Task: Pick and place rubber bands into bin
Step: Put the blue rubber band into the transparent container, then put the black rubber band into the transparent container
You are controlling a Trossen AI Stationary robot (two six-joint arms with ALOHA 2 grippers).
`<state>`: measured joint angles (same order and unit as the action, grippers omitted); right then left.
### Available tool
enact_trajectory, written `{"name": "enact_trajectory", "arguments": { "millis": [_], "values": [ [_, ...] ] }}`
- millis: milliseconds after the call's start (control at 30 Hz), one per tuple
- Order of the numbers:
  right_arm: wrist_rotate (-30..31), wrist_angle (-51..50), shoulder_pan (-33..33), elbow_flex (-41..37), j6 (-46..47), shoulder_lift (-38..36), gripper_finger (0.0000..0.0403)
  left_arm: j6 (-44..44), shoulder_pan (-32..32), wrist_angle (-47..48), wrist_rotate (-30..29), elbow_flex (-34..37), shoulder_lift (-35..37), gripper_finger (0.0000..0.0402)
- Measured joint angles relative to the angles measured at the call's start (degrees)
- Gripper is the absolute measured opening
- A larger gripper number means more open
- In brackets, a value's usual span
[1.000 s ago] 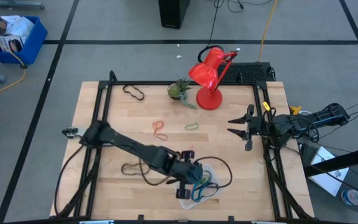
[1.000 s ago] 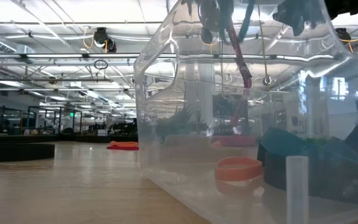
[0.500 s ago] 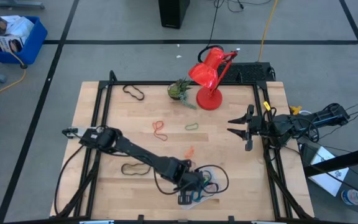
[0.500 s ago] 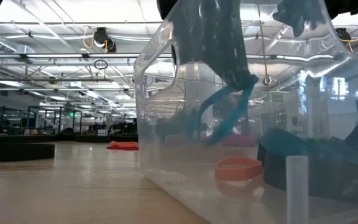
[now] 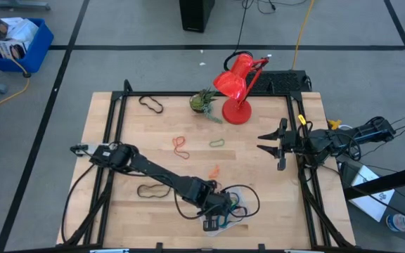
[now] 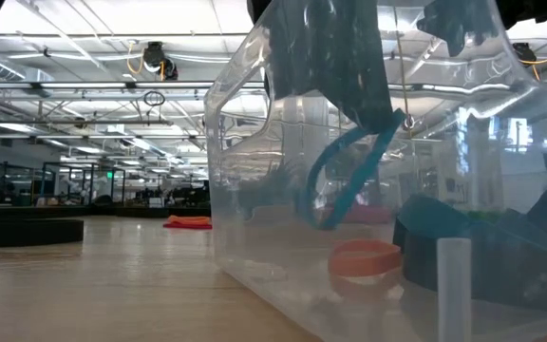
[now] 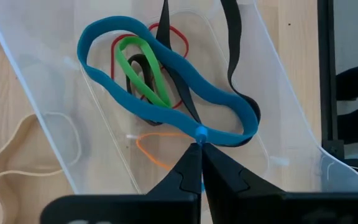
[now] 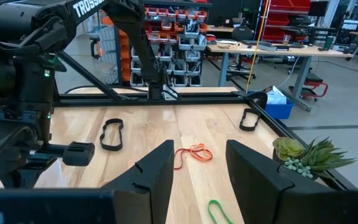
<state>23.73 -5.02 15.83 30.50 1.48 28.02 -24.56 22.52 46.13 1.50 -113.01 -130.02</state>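
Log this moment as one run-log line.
left gripper: shut on blue band, over bin | right gripper: open, idle at right edge | loose bands remain on table

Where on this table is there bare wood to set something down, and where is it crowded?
Free: the stretch between the red lamp and the clear bin, right of the green band, near the waiting right gripper. Crowded: the front, where the left gripper pinches a blue band over the bin.

I am looking into a large robotics workshop: grey taped floor (image 5: 118, 28), open ceiling trusses with strip lights (image 6: 84, 85), racks of red parts bins (image 8: 185, 25), work tables (image 8: 272, 53), and a wooden bench (image 5: 188, 126) framed in black rails.
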Motion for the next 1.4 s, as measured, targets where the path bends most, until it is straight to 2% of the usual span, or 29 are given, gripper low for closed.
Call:
{"name": "enact_trajectory", "arguments": {
  "millis": [200,1033,1267,1400],
  "values": [
    [0.0,0.0,0.01,0.0,-0.1,-0.01,0.0144,0.02,-0.04,0.0,-0.02,0.0,0.0,0.0011],
    [0.0,-0.02,0.01,0.0,-0.24,-0.01,0.0144,-0.92,-0.27,0.1,-0.01,0.0,0.01,0.0141],
    [0.0,-0.04,0.01,0.0,-0.68,-0.01,0.0144,-1.16,-2.12,1.65,6.93,0.02,3.82,0.0154],
    [0.0,-0.04,0.0,0.0,-0.68,-0.01,0.0144,-1.27,-2.92,2.08,7.48,0.02,7.77,0.0154]
  ]
}}
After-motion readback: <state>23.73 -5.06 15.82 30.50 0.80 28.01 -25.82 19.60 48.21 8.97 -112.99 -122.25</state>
